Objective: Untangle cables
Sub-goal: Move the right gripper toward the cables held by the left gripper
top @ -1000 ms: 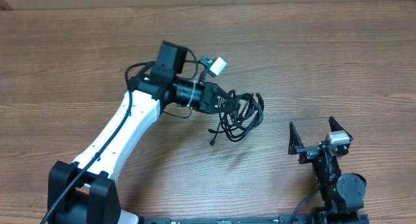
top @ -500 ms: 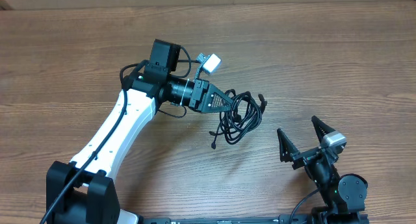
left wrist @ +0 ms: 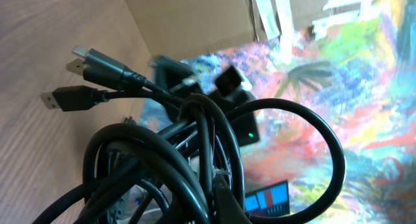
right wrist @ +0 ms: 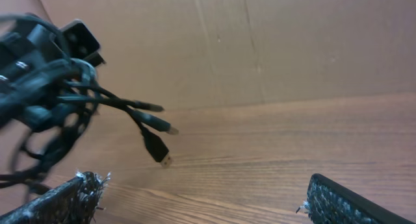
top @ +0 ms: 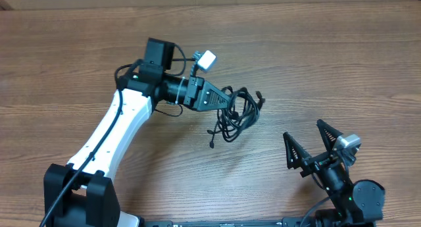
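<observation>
Cables [top: 238, 110] carried up-left, left pincer [top: 225, 104] pinching them, plugs [top: 259, 95] pointing right, right pincer [top: 303, 129] spread wide

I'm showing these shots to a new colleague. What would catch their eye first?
First, the knotted bundle of black cables clamped in the left gripper near the middle of the wooden table. Next, the right gripper at lower right, jaws spread wide and empty, apart from the bundle. Several plugs poke out of the tangle.
</observation>
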Controlling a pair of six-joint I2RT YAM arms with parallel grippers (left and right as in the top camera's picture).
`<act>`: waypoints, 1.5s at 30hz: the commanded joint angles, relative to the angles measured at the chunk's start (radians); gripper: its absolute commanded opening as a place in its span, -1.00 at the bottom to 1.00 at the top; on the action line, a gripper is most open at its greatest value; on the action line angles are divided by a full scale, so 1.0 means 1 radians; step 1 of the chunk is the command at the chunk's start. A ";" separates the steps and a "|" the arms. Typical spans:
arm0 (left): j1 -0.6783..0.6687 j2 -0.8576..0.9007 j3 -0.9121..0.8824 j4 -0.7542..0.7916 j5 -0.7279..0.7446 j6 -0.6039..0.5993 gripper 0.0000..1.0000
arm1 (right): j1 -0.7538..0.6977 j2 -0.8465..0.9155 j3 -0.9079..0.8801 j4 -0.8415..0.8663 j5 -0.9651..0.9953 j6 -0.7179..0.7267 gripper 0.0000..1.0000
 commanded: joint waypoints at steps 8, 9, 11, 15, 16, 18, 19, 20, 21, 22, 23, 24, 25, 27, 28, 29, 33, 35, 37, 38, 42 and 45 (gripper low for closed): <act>0.055 0.002 0.024 0.006 0.046 -0.035 -0.91 | 0.003 0.301 0.300 -0.136 -0.071 0.007 1.00; 0.055 0.002 0.024 0.005 0.046 -0.035 -0.91 | 0.003 0.342 0.327 -0.145 -0.090 0.007 1.00; 0.055 0.002 0.024 0.005 0.046 -0.039 -0.91 | 0.003 0.426 0.378 -0.154 -0.140 0.007 1.00; 0.072 0.002 0.024 0.027 0.046 -0.115 -0.91 | 0.003 0.576 0.459 -0.169 -0.288 0.007 1.00; 0.082 0.002 0.024 0.037 0.046 -0.135 -0.91 | 0.003 0.605 0.473 -0.168 -0.322 0.007 1.00; 0.108 0.001 0.024 0.055 0.046 -0.179 -0.91 | 0.003 0.661 0.502 -0.166 -0.383 0.007 1.00; 0.121 0.001 0.024 0.058 0.046 -0.193 -0.92 | 0.003 0.691 0.516 -0.164 -0.425 0.007 1.00; 0.132 0.001 0.024 0.058 0.046 -0.201 -0.92 | 0.003 0.715 0.523 -0.154 -0.466 0.007 1.00; 0.144 0.001 0.024 0.057 0.046 -0.203 -0.91 | 0.003 0.739 0.526 -0.133 -0.525 0.008 1.00; 0.150 0.001 0.024 0.056 0.046 -0.203 -0.92 | 0.003 0.759 0.526 -0.113 -0.585 0.008 1.00; 0.156 0.001 0.024 0.056 0.046 -0.203 -0.92 | 0.003 0.779 0.526 -0.103 -0.646 0.008 1.00; 0.158 0.001 0.024 0.056 0.046 -0.203 -0.92 | 0.003 0.797 0.526 -0.096 -0.706 0.008 1.00; 0.159 0.001 0.024 0.056 0.046 -0.203 -0.92 | 0.003 0.816 0.526 -0.088 -0.763 0.008 1.00; 0.158 0.001 0.024 0.057 0.046 -0.201 -0.92 | 0.003 0.845 0.526 -0.055 -0.824 0.008 1.00; 0.158 0.001 0.024 0.060 0.046 -0.199 -0.91 | 0.003 0.861 0.526 -0.025 -0.840 0.008 1.00; 0.158 0.001 0.024 0.065 0.046 -0.199 -0.91 | 0.004 0.875 0.526 0.000 -0.852 0.009 1.00; 0.158 0.001 0.024 0.075 0.046 -0.200 -0.92 | 0.005 0.926 0.526 0.032 -0.888 0.009 1.00; 0.158 0.001 0.024 0.084 0.046 -0.200 -0.92 | 0.005 0.951 0.526 0.032 -0.888 0.009 1.00; 0.159 0.001 0.024 0.110 0.046 -0.200 -0.92 | 0.005 0.977 0.526 0.031 -0.888 0.015 1.00; 0.159 0.001 0.024 0.124 0.046 -0.201 -0.92 | 0.005 0.986 0.526 0.032 -0.888 0.021 1.00; 0.158 0.001 0.024 0.181 0.046 -0.211 -0.92 | 0.005 1.032 0.526 0.051 -0.888 0.019 1.00; 0.157 0.001 0.024 0.229 0.045 -0.210 -0.92 | 0.010 1.064 0.526 0.066 -0.888 0.022 0.86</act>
